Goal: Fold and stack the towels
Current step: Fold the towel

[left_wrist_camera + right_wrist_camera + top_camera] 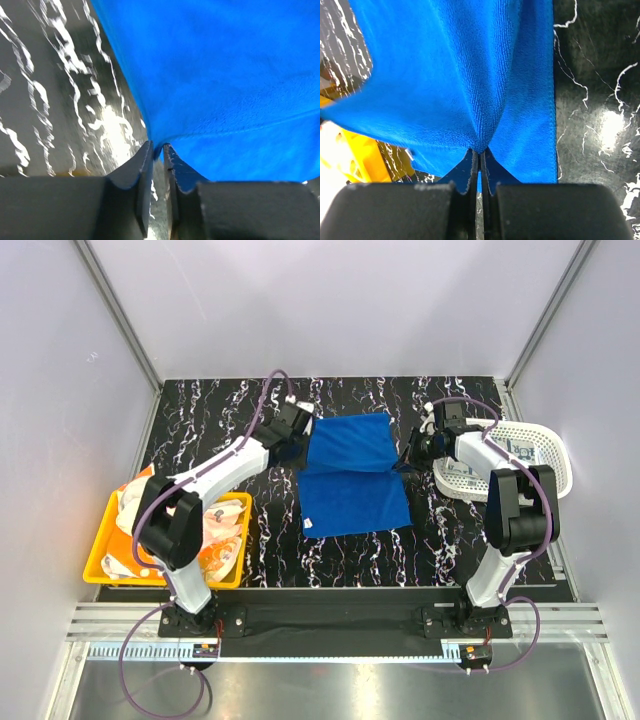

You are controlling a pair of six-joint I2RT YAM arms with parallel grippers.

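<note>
**A:** Where is the solid royal-blue cloth towel (352, 480)?

**B:** Mid-frame in the top view, on the black, white-veined bench (200, 430). A crease runs across its middle, and the lower half lies flat.

**A:** And the pincers?

**B:** The right pincer (480, 151) is at the right end of the towel's crease. It is clenched on a pinch of blue cloth that fans out from its tips. The left pincer (158, 146) is at the left end of the crease and looks released. Its jaws stand slightly apart, with the bench showing through the gap and the cloth's corner right at the tips.

**A:** Anything else?

**B:** A yellow plastic bin (95, 562) at lower left holds orange-and-white patterned towels (222, 540). A white perforated plastic basket (540, 455) sits at the right edge.
</note>
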